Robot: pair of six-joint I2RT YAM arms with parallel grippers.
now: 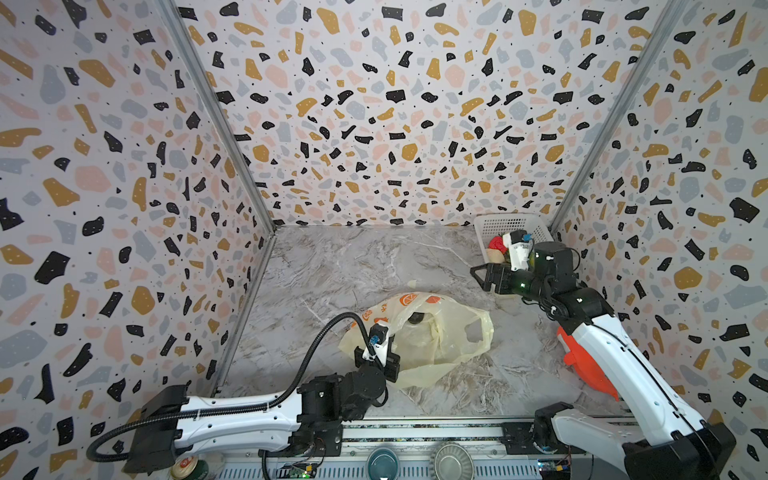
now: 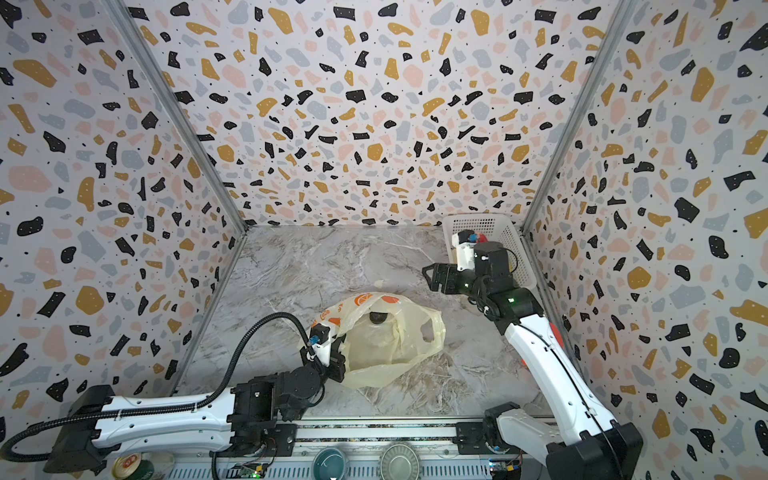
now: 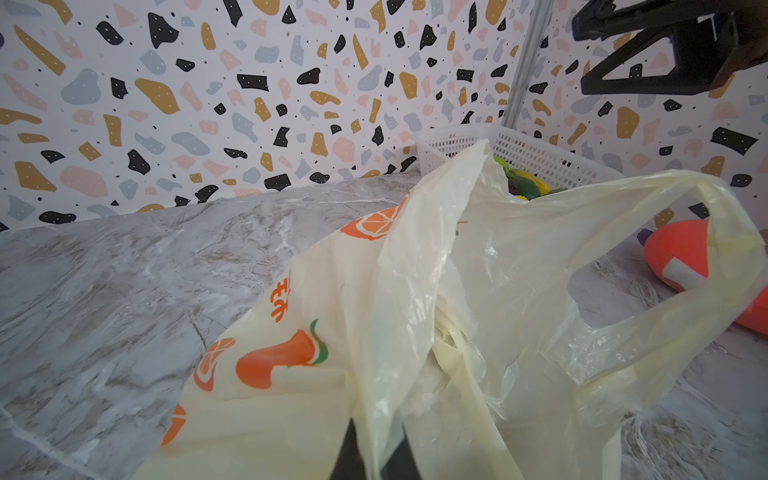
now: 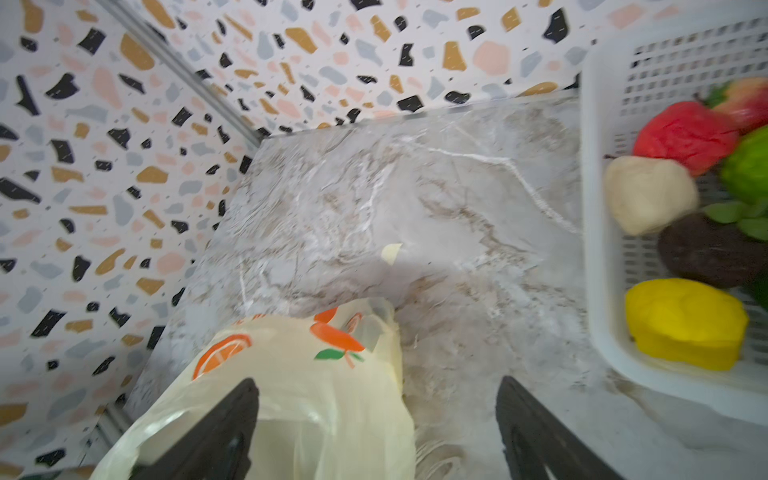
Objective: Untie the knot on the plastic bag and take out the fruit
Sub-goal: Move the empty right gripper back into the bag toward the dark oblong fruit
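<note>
Nearest me, my left gripper (image 1: 391, 368) is clamped tight on the near edge of the plastic bag (image 1: 432, 340), pinning the film between its fingers. The bag lies slumped and open in the middle of the marble table (image 1: 332, 270). I see no knot anywhere on it. The one handle loop (image 1: 486, 328) I can make out hangs loose, so I judge the untying done.

Through the bag's open mouth I count one dark round fruit (image 1: 415, 318) inside. I cannot tell what kind it is, or whether the folds hide more. That one remains to be lifted out.

Beside my right arm an orange-red piece (image 1: 582, 361) lies on the table, outside both bag and basket. I cannot say what it is.

Further back, my right gripper (image 1: 477, 278) hangs above the table between bag and basket, jaws spread wide with nothing in them.

Farthest, in the back right corner, stands the single white perforated basket (image 1: 498, 220). In the right wrist view I count six pieces in it: red (image 4: 685, 133), cream (image 4: 648, 195), dark brown (image 4: 706, 249), yellow (image 4: 685, 324), green (image 4: 748, 166) and a pinkish one (image 4: 744, 95). That view is blurred and cuts off at its edge, so there may be more.

Most of the emptying looks finished. I judge that fetching the dark fruit is the step in hand.
</note>
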